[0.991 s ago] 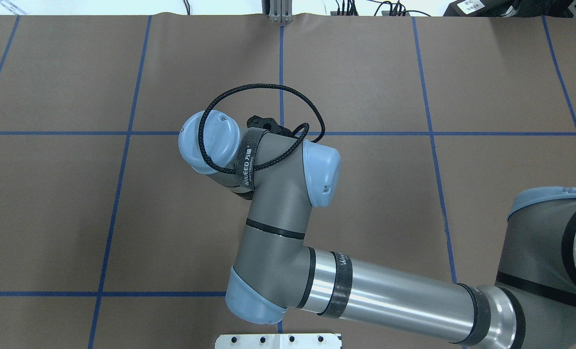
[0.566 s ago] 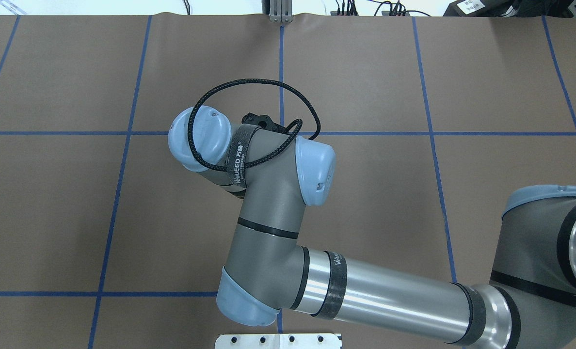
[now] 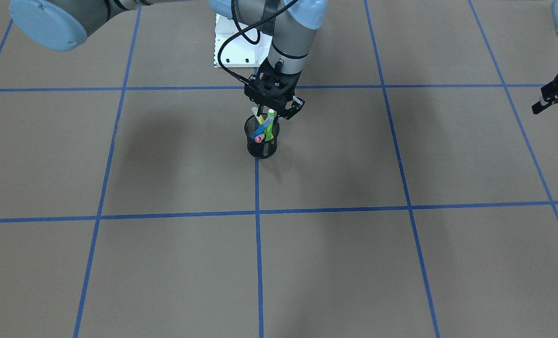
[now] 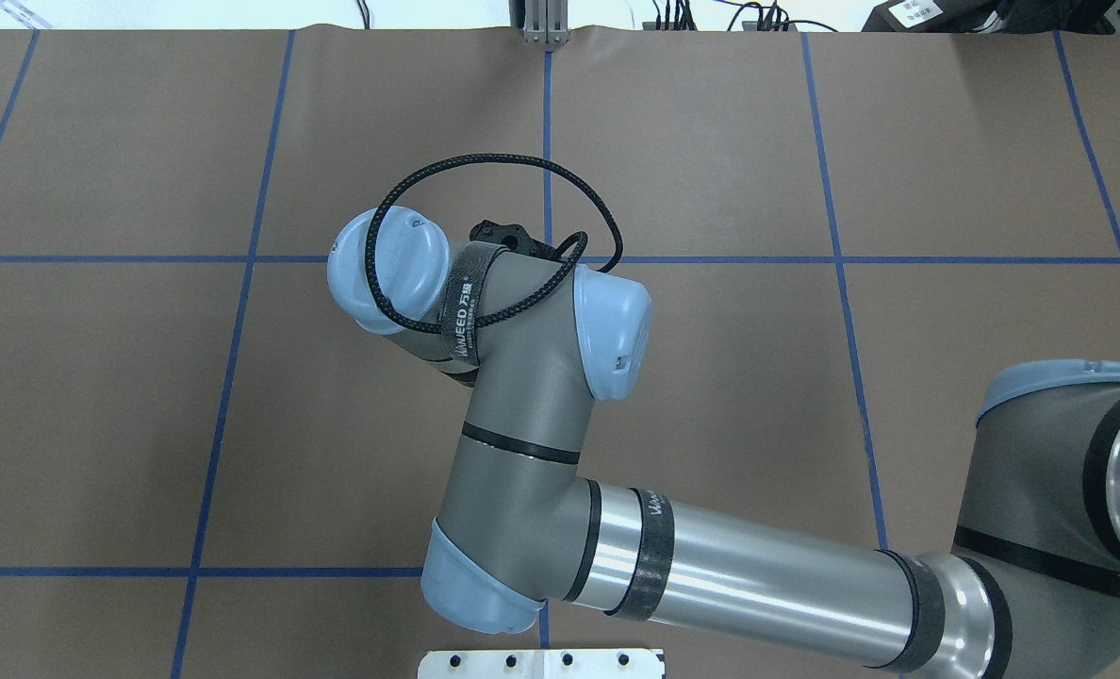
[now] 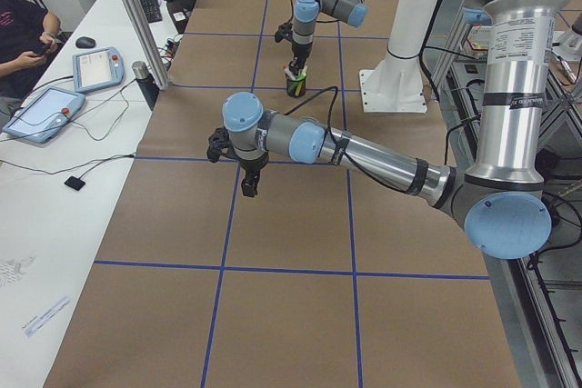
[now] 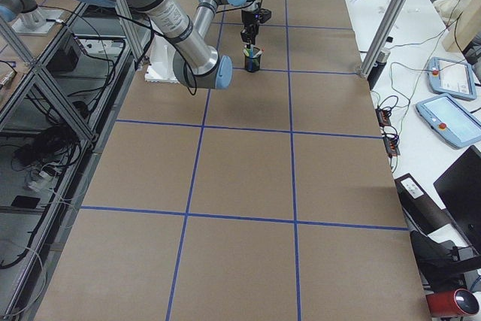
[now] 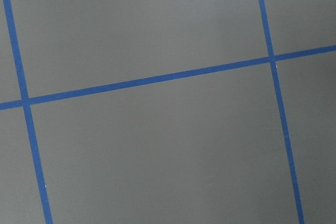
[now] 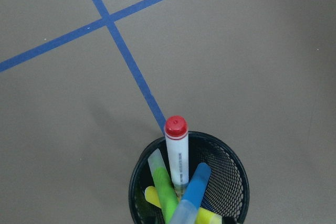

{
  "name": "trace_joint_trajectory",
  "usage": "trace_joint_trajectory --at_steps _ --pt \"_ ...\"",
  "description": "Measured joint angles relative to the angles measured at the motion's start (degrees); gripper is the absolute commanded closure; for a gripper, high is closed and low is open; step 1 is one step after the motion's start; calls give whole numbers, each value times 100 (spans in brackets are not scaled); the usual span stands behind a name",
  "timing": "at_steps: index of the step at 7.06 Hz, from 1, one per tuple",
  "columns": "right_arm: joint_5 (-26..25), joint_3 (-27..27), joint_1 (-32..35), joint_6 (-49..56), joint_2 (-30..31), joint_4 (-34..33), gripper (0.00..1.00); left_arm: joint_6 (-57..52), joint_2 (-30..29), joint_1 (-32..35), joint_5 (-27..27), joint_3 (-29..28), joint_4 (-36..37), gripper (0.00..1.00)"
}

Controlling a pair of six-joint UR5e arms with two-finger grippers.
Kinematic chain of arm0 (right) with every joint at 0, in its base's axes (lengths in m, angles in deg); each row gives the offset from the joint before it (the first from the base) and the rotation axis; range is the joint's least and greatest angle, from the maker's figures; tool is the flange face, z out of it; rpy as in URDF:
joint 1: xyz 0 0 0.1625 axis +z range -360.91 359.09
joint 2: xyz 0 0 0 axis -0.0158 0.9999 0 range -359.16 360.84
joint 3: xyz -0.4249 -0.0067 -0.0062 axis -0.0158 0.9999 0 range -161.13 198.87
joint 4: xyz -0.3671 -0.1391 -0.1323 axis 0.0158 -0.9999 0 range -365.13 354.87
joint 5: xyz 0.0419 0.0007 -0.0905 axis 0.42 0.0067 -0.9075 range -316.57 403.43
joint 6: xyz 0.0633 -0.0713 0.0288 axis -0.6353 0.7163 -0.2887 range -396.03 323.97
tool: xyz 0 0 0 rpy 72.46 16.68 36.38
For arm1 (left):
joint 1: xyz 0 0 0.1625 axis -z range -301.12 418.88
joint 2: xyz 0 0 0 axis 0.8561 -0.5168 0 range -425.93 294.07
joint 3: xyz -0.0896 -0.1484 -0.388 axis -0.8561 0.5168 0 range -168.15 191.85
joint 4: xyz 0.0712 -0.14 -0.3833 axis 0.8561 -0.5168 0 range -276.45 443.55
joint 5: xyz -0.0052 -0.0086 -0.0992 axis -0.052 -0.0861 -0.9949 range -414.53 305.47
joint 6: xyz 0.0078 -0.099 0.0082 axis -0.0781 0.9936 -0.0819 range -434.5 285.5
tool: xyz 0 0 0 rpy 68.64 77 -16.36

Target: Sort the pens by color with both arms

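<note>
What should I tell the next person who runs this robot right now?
Right end effector: open, empty, just above the cup.
Left end effector: looks open, empty, off to the side over the table.
Blue pen, red-capped pen, green pen and yellow pen: all in the cup.
Done: nothing sorted yet.
Left: take out each pen and sort by color.

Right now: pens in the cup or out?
In. The right wrist view shows the red-capped pen, green pen, blue pen and yellow pen all standing inside the black mesh cup.
</note>
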Motion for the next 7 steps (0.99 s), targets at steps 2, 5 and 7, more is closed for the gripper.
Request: trace_joint_trajectory --at_steps 2,5,7 --pt "-11 4 0 10 5 9 58 -2 6 0 4 0 0 1" --pt "-18 12 0 18 25 18 58 -9 46 0 -2 7 -8 1" --pt "-21 16 0 17 37 24 58 -9 53 0 0 8 -9 1"
